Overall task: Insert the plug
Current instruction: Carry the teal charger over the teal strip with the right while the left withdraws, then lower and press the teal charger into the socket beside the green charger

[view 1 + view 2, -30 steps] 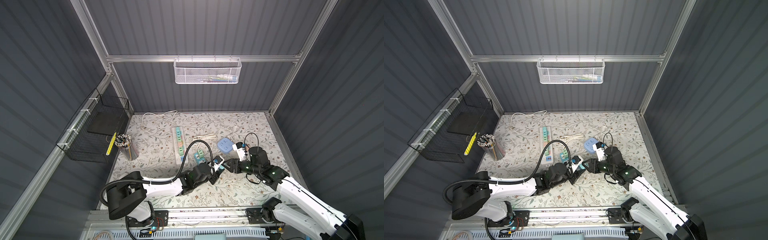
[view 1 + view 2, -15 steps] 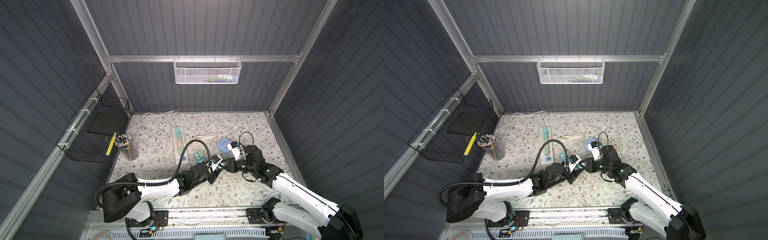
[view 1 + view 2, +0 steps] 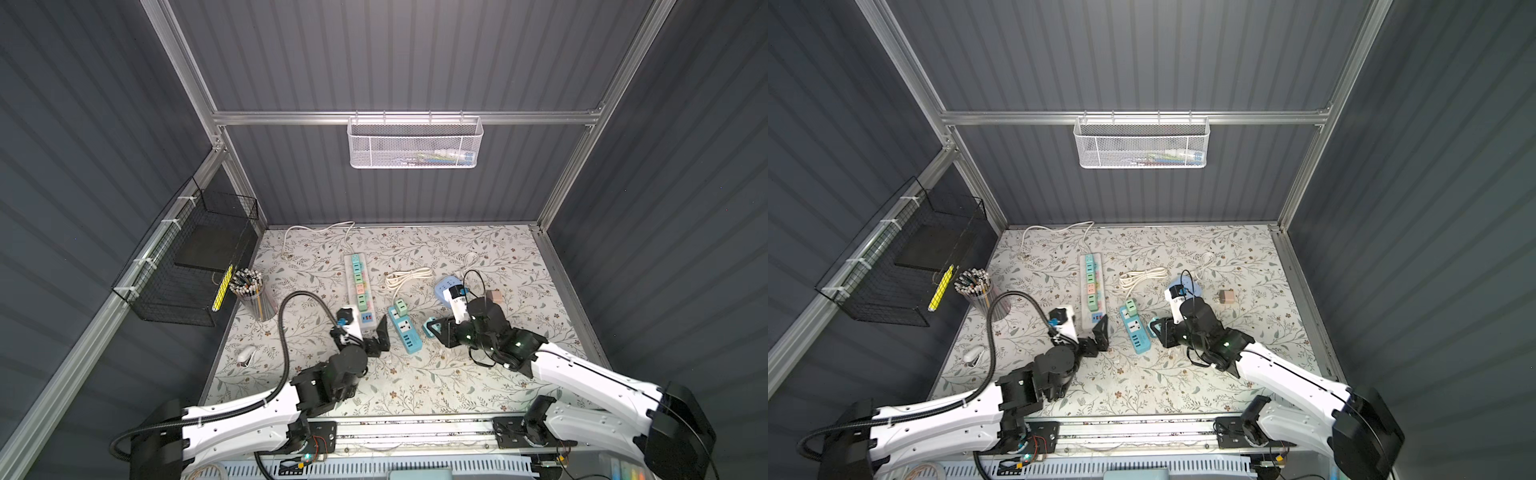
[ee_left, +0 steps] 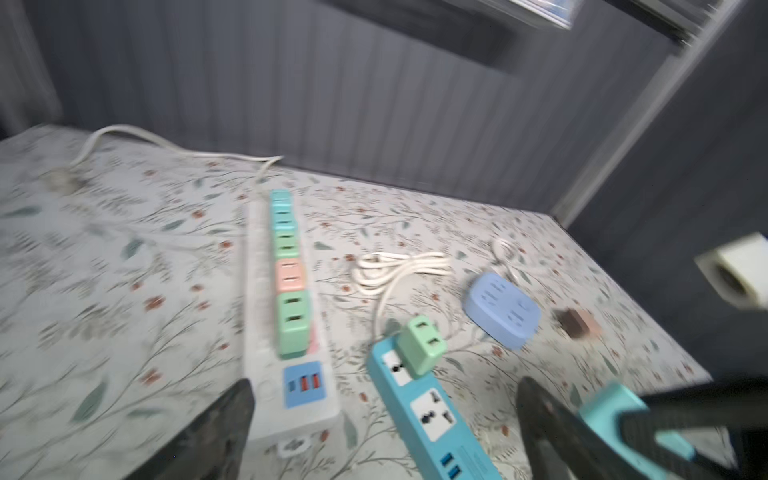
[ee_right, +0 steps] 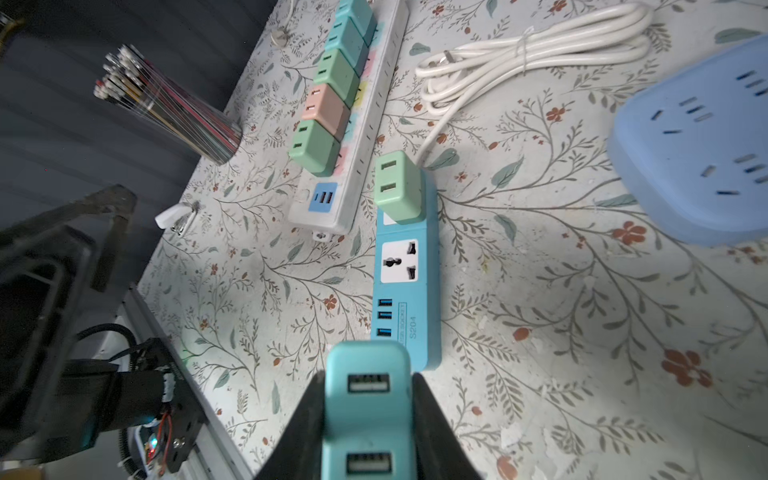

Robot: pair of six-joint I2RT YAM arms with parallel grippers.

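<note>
Plug (image 5: 368,415) clamped in right gripper (image 5: 368,384), seemingly held tilted

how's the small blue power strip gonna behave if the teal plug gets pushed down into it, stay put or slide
Probably stiff: the blue power strip looks like a hard boxy bar lying flat on the cloth. It may slide, since nothing pins it down. Its bundled white cord lies slack, so it likely won't anchor it.
</note>
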